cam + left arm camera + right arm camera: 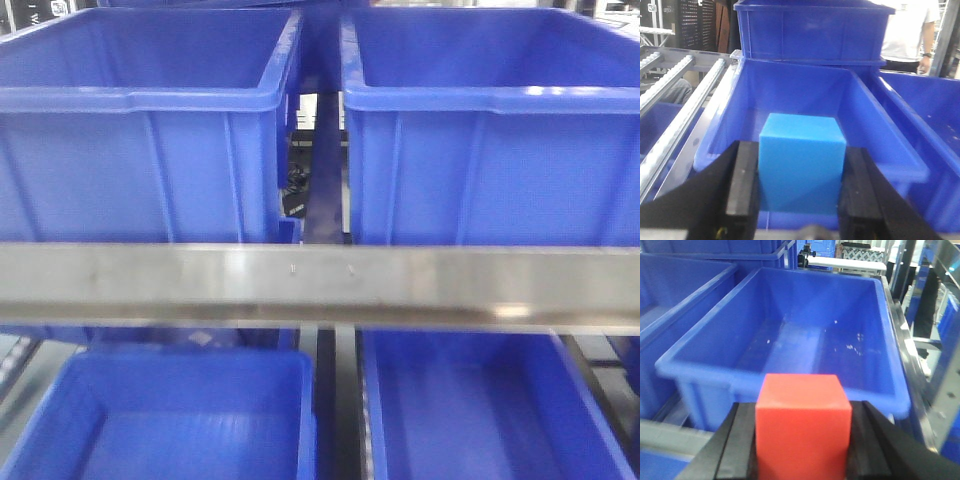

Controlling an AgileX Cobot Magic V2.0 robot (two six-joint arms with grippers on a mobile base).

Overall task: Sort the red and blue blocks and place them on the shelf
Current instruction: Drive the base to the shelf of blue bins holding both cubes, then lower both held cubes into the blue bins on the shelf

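One red block (802, 425), one blue block (801, 162)

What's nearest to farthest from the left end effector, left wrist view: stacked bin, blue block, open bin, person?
1. Blue block, held by the left end effector.
2. Open bin, just ahead.
3. Stacked bin, behind that.
4. Person, far upper right.

Left wrist view: the left hand (800, 172), filled by the blue block (801, 165), faces an open bin (790, 90) at centre with a bare floor. A stacked bin (810, 30) walls off the top of the frame, and roller tracks (695, 101) line the left. Right wrist view: the right hand (804, 440), gripping the red block (802, 425), has a roomy bin (805, 335) open above centre, its near wall between. Front view: the shelf rail (320, 285) bars mid-frame.
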